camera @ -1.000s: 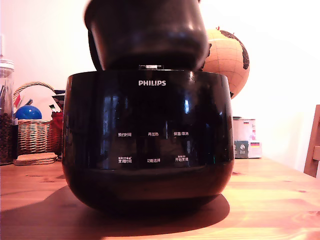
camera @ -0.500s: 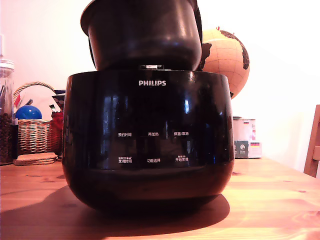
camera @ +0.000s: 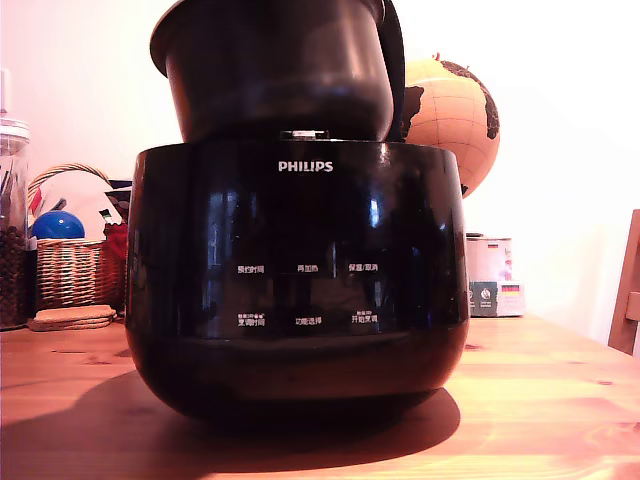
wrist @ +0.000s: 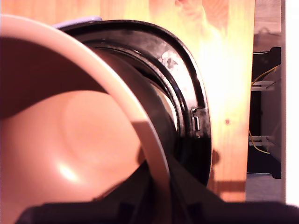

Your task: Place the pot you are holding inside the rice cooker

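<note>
In the exterior view, the pot [camera: 275, 75] hangs above the cooker [camera: 298, 280], its bottom just at the level of the cooker's top edge and a little toward the view's left of the cooker's middle; its flared rim is slightly tilted. The gripper itself cannot be seen here, only a dark shape behind the pot on the view's right. The cooker stands on a wooden table [camera: 560, 400]. Further back are a globe [camera: 455, 115], a basket [camera: 65, 265] with a blue ball [camera: 57, 225], and a small tin [camera: 490, 275]. In the wrist view, the gripper [wrist: 156, 196] is closed on the pot's rim [wrist: 117, 88], one dark finger [wrist: 131, 193] inside the pale interior and the other outside. Beyond the gripper, under the pot, lies the open round mouth of the cooker [wrist: 187, 93], and the pot covers only part of it. Past the cooker is the bare table [wrist: 229, 70].
</note>
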`<state>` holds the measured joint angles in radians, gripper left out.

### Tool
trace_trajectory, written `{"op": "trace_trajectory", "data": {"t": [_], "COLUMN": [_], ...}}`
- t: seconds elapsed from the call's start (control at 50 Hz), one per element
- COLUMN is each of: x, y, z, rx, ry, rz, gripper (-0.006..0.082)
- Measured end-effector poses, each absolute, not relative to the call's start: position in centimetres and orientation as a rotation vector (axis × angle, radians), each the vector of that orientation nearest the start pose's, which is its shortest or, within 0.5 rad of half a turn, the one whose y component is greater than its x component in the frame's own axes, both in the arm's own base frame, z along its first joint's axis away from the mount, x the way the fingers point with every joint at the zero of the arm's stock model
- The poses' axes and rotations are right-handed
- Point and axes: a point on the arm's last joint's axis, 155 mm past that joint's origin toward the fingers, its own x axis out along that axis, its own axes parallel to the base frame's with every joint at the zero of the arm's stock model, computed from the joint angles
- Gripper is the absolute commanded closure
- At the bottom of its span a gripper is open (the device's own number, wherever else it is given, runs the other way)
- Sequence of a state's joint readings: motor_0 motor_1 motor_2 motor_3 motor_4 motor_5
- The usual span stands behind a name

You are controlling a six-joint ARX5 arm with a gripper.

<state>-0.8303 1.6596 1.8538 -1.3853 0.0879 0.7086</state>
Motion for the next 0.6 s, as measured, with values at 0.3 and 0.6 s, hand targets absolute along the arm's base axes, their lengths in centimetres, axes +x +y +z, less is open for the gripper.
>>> {"op": "trace_trajectory", "data": {"t": [0.3, 0.6], "x": [23.51, 23.81], "y": [-28.03, -27.97], "z": [23.52, 23.59], "rx": [1.03, 0.995], "ry": [0.845, 0.855], "rz": [-1.207, -1.193], "gripper": [0.0791, 0.0791]}}
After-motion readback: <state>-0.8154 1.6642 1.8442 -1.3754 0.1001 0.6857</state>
